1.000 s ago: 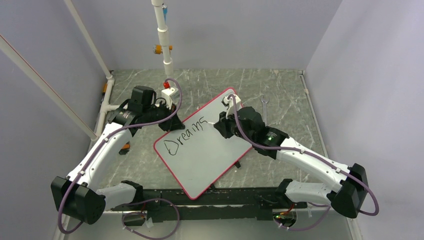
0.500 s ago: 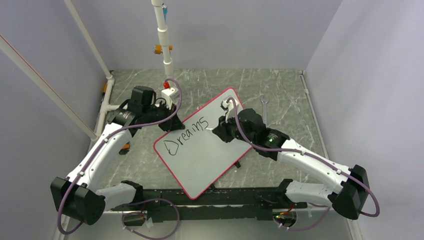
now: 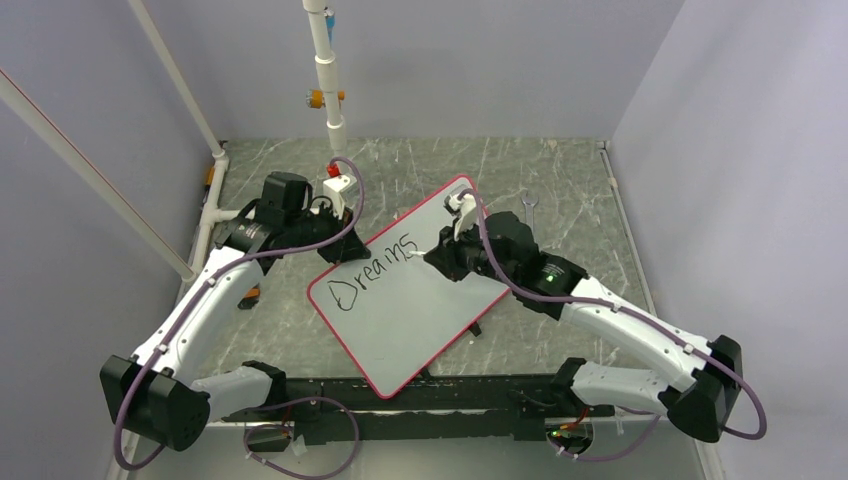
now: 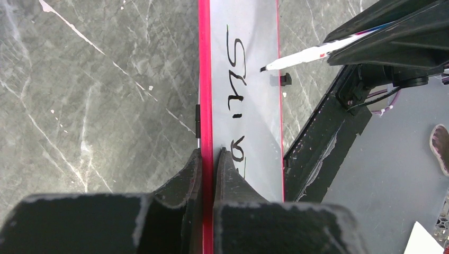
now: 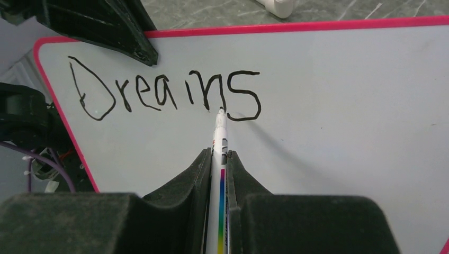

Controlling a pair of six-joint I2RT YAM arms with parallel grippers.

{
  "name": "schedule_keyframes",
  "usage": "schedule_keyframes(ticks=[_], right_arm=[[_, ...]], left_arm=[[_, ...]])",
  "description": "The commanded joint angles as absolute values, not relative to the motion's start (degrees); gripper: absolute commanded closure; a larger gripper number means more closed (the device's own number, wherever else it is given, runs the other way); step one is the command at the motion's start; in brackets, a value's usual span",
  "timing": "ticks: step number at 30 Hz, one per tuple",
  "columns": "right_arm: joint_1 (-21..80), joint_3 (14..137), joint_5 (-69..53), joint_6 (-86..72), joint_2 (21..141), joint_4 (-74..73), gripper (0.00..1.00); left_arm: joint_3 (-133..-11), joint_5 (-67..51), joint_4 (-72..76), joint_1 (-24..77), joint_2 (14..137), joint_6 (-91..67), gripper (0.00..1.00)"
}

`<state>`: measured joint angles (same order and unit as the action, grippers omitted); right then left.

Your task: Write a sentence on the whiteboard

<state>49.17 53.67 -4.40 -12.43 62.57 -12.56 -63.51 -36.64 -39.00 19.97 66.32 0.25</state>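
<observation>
The whiteboard [image 3: 420, 310], white with a red rim, lies tilted on the table. My left gripper [image 3: 338, 243] is shut on its far left edge; the left wrist view shows the rim pinched between the jaws of the left gripper [image 4: 208, 153]. On the whiteboard [image 5: 344, 106] the sentence [image 5: 164, 92] reads "Dreams" in black. My right gripper [image 5: 219, 153] is shut on a white marker [image 5: 220, 135] with a rainbow stripe. The marker's tip sits at the foot of the last letters. Seen from above, the right gripper [image 3: 440, 255] hovers over the board just right of the sentence [image 3: 372, 268].
A metal wrench [image 3: 529, 214] lies on the marble-patterned table right of the board. A white pipe [image 3: 327, 80] stands at the back. The black rail [image 3: 450, 398] runs along the near edge. Grey walls close in both sides.
My right gripper with the marker has shifted slightly toward the near side over the board, still by the end of the word. The left gripper and the board have stayed put.
</observation>
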Motion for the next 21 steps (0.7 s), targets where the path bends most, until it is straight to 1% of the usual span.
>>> schedule_keyframes(ticks=[1, 7, 16, 21], right_arm=[[49.0, 56.9, -3.9, -12.7, 58.6, -12.7, 1.00], [49.0, 55.1, -3.7, -13.8, 57.1, -13.6, 1.00], [49.3, 52.5, -7.6, -15.2, 54.0, -14.6, 1.00], [51.1, 50.7, -7.7, -16.2, 52.8, -14.8, 1.00]], left_arm=[[-63.6, -32.1, -36.4, 20.2, 64.6, 5.2, 1.00], [-63.6, -31.4, -36.3, 20.5, 64.2, 4.9, 1.00], [-63.6, -28.7, -36.6, 22.4, 64.3, 4.8, 1.00], [-63.4, -26.9, -36.3, 23.4, 64.1, 4.1, 1.00]])
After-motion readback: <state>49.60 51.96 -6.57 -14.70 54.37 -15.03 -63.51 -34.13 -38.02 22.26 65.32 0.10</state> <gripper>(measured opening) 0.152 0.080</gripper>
